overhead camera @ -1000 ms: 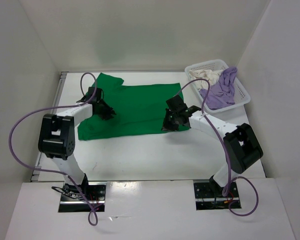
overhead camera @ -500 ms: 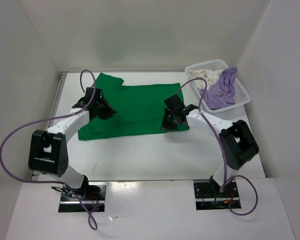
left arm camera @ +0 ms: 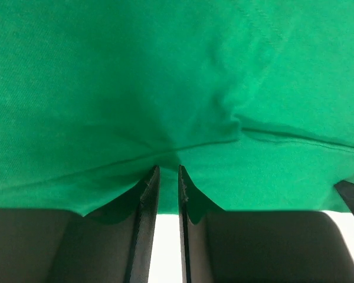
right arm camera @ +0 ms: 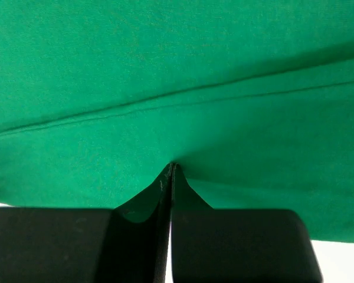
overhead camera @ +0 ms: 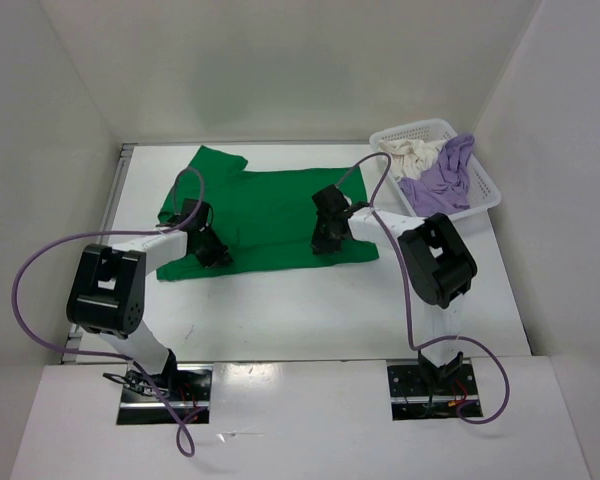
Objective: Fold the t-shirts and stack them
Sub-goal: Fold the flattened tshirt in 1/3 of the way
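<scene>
A bright green t-shirt (overhead camera: 270, 205) lies spread flat on the white table. My left gripper (overhead camera: 215, 255) sits at its near left hem. In the left wrist view its jaws (left arm camera: 168, 171) stand a narrow slit apart with the green cloth (left arm camera: 165, 71) beneath the tips and nothing caught between them. At the near hem further right, my right gripper (overhead camera: 322, 243) is pressed shut, and the right wrist view shows its tips (right arm camera: 171, 166) resting on the green cloth (right arm camera: 165, 71), holding none. A lavender t-shirt (overhead camera: 440, 185) and a cream t-shirt (overhead camera: 408, 152) lie crumpled in the basket.
The white mesh basket (overhead camera: 420, 128) stands at the back right, the lavender shirt hanging over its rim. White walls close in the table on the left, back and right. Purple cables loop from both arms over the table's sides.
My left gripper has come from the shirt's upper left toward its near hem and narrowed. The right gripper has slid left along the near hem, staying shut.
</scene>
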`<state>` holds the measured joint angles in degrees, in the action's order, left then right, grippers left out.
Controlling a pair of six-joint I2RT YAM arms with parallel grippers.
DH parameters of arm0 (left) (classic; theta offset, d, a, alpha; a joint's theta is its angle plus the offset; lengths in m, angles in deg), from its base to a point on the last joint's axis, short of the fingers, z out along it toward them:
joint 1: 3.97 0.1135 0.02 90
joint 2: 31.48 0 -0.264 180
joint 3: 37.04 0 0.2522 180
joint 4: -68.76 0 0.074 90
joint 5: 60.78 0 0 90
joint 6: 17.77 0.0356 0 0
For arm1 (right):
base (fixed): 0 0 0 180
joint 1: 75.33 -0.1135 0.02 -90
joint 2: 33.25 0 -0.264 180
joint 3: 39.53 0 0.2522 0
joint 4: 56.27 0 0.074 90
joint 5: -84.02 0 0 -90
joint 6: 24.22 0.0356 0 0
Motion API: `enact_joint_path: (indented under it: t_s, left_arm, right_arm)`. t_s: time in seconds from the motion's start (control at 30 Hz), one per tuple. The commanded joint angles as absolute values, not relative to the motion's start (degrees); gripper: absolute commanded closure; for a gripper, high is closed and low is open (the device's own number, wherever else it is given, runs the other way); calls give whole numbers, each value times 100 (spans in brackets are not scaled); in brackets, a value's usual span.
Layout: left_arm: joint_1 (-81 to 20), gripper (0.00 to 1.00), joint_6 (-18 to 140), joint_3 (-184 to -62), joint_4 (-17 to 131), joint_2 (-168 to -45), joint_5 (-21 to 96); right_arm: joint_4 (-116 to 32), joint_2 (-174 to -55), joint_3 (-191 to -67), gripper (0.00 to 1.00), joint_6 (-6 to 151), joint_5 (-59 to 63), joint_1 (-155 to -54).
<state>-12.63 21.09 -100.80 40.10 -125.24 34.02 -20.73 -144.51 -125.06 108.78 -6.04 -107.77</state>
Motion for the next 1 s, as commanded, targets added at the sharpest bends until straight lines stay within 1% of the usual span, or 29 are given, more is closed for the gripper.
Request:
enact_joint_path:
  t_s: [0.0,0.1,0.33,0.53,0.63,0.67,0.73,0.83,0.9,0.97]
  left_arm:
    - [-1249,74,2230,-10178,4006,-12824,3441]
    - [-1127,76,2327,-10126,3918,-12904,3441]
    - [-1126,76,2889,-9775,3295,-12799,3967]
    - [-1187,76,3021,-9292,2838,-12105,4117]
    - [-1372,76,2671,-9089,2670,-11622,4468]
    - [-1372,76,2583,-8845,2609,-11351,4591]
    - [-1662,77,2328,-8842,2363,-11112,4654]
    - [-1662,78,2266,-8579,2046,-10664,4856]
    - [-1662,78,2266,-8579,2046,-10479,4944]
    - [-1610,77,2388,-9173,1985,-10426,4681]
  right_arm:
    - [-2361,-14505,-12546,100,10990,-897,-10811]
    - [-2361,-14426,-12151,100,11139,-897,-10811]
    - [-2379,-13837,-11201,100,11350,-897,-10863]
    - [-2317,-13336,-10638,100,11456,-844,-11039]
    - [-2195,-13073,-10418,100,11517,-844,-11092]
    - [-2194,-13002,-10357,100,11517,-783,-11145]
    - [-2124,-12827,-10216,100,11588,-713,-11232]
    - [-2062,-12659,-10005,100,11728,-660,-11478]
    - [-2010,-12458,-9935,100,11807,-580,-11540]
    - [-1782,-12265,-10109,100,11807,-798,-11541]
